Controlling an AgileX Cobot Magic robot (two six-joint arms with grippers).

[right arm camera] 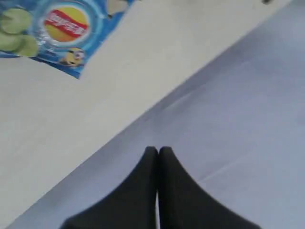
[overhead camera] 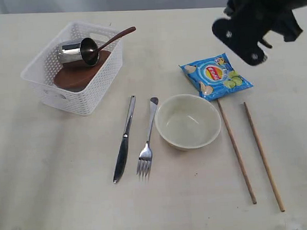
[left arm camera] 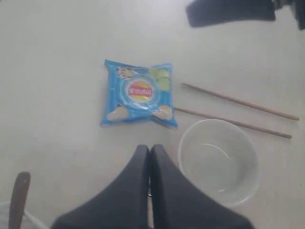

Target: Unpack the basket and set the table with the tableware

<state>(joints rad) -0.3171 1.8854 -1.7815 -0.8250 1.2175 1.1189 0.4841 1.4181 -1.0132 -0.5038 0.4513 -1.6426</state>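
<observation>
A: Though clenched tight, count the left gripper [left arm camera: 149, 147] as empty, hanging high up near the bowl [overhead camera: 187, 126], roughly toward the basket [overhead camera: 75, 96]. Same for the right gripper [right arm camera: 158, 149]: pinched shut on nothing, out beyond the chip bag [overhead camera: 216, 76] from the bowl, past the table [overhead camera: 54, 192] edge.

B: Agreed. Laid out so far: knife [overhead camera: 125, 139] and fork [overhead camera: 147, 141] just beside the bowl, chopsticks [overhead camera: 237, 152] on the bowl's opposite side, apart from each other. Not yet out: cup [overhead camera: 68, 51], spoon [overhead camera: 108, 42] and plate [overhead camera: 77, 77], all inside the basket, well apart from the bowl, beyond the knife.

A: Start with the spoon?

B: Probably. Looks wooden, so likely light, stiff, not slippery. Pinch the handle where poking out over the basket wall on the bowl-facing side; lift gently, since resting head-first against the cup's mouth.

A: And the cup?

B: Steel, lying on its side against the plate: hard, slick, prone to rolling. Grip across the rim, one finger inside, rather than around the round body.

A: Then the plate?

B: Tilted inside the basket, partly under the cup; rigid, perhaps breakable. Take by the raised edge, and expect the light basket to shift or lift along with it
</observation>
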